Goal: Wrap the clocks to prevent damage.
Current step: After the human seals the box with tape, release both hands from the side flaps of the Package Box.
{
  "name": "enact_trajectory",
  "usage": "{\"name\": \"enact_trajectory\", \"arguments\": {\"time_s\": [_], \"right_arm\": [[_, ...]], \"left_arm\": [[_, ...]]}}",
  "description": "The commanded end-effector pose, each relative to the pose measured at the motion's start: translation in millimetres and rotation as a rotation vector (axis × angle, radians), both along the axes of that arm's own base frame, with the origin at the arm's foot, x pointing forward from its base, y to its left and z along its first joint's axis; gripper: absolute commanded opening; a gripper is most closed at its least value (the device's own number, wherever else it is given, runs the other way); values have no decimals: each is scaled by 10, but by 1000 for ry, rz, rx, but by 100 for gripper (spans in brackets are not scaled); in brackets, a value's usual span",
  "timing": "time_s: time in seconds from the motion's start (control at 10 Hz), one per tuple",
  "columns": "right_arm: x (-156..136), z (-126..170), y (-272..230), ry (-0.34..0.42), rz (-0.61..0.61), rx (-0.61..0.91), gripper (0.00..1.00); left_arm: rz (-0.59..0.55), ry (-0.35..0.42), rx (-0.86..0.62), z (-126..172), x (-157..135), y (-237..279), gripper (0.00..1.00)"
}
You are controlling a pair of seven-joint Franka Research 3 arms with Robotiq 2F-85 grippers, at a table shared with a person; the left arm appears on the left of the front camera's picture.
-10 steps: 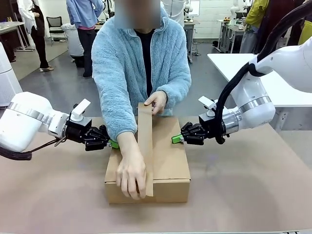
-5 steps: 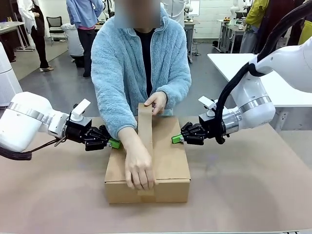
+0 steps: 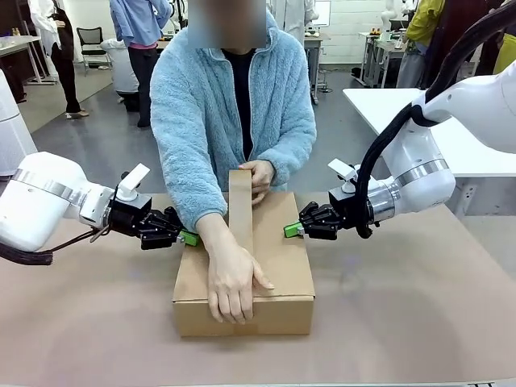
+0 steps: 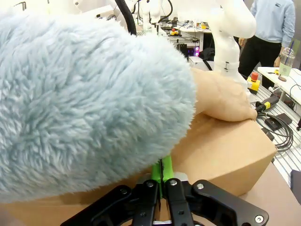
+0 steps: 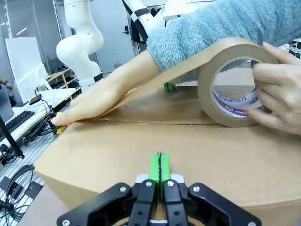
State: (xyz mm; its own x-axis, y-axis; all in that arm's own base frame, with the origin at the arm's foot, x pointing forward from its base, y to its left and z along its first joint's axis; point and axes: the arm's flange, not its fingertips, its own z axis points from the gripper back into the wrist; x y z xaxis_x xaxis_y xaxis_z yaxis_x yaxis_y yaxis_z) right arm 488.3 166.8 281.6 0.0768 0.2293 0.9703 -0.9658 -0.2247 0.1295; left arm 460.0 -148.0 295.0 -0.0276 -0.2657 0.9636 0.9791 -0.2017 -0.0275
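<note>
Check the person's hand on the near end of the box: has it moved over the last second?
Yes. The person's hand has shifted slightly right and lies over the cardboard box's front edge, pressing the tape strip down; the box itself stayed put.

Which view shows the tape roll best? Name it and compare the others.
The right wrist view: the brown tape roll faces the camera, held in the person's hand, strip running onto the cardboard box. The front view catches the strip, the roll mostly hidden behind it. In the left wrist view a sleeve blocks it.
</note>
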Motion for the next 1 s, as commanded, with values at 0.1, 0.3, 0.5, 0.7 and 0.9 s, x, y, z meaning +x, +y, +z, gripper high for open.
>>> {"name": "enact_trajectory", "arguments": {"time_s": [0.1,0.3,0.5,0.7,0.9], "right_arm": [[-2,-44,14,3,-8,-8,1],[-2,-44,14,3,-8,-8,1],[-2,-44,14,3,-8,-8,1],[-2,-44,14,3,-8,-8,1],[-2,-44,14,3,-8,-8,1]], "left_arm": [[4,-6,8,-13,12,-20,1],[4,-6,8,-13,12,-20,1],[4,-6,8,-13,12,-20,1],[4,-6,8,-13,12,-20,1],[4,-6,8,-13,12,-20,1]]}}
